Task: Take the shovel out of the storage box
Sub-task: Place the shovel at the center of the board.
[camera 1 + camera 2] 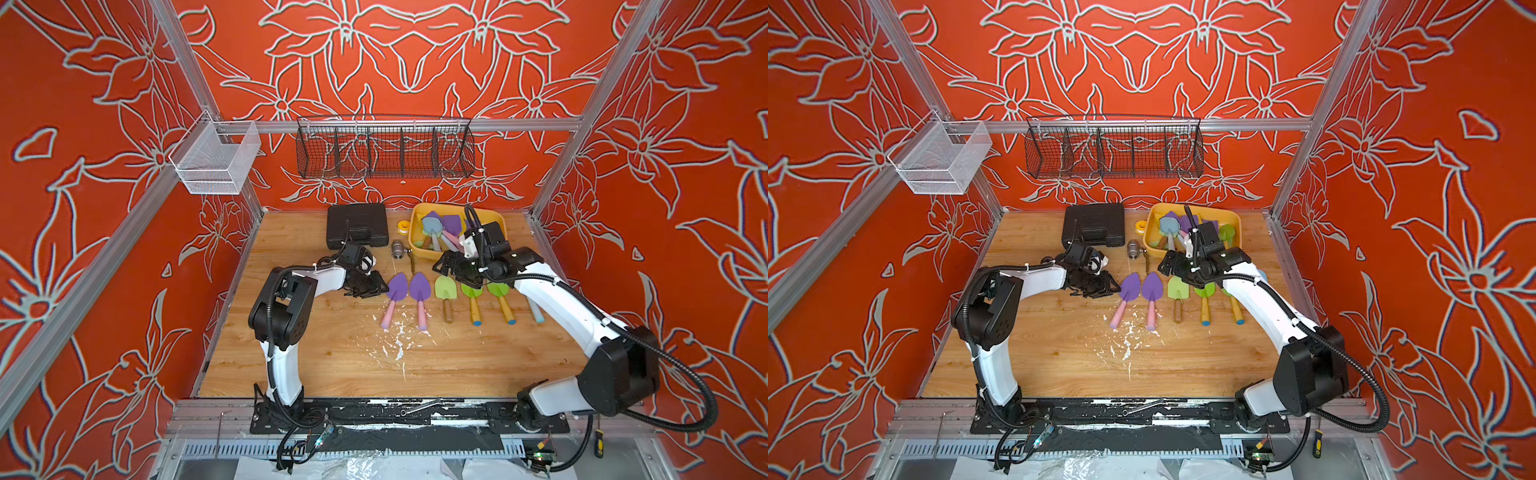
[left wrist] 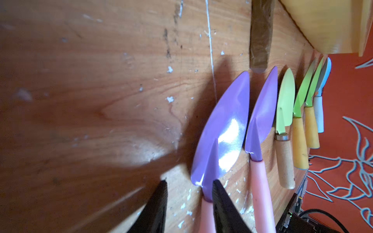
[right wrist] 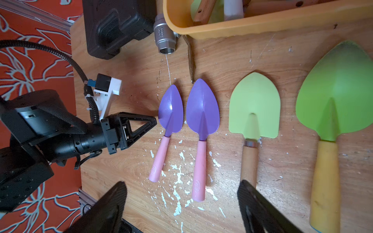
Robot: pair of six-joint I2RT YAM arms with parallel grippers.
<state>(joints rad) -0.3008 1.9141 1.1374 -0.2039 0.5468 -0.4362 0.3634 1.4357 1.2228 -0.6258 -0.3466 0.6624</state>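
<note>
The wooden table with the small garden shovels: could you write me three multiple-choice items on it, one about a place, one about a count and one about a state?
1. Where does the silver metal pipe fitting lie?
A. inside the storage box
B. between the black moulded plastic case and the yellow-orange plastic storage box
C. on top of a pink handle

2. How many purple-bladed shovels with pink handles lie on the wooden table?
A. one
B. two
C. four

3. How does the right gripper stand?
A. open, holding nothing
B. shut on a shovel
C. shut on the case

Key: 1 B, the fitting sits on the wood in the gap between the two. 2 B, the pair lies side by side. 3 A, its fingers stand wide apart above the table.
</note>
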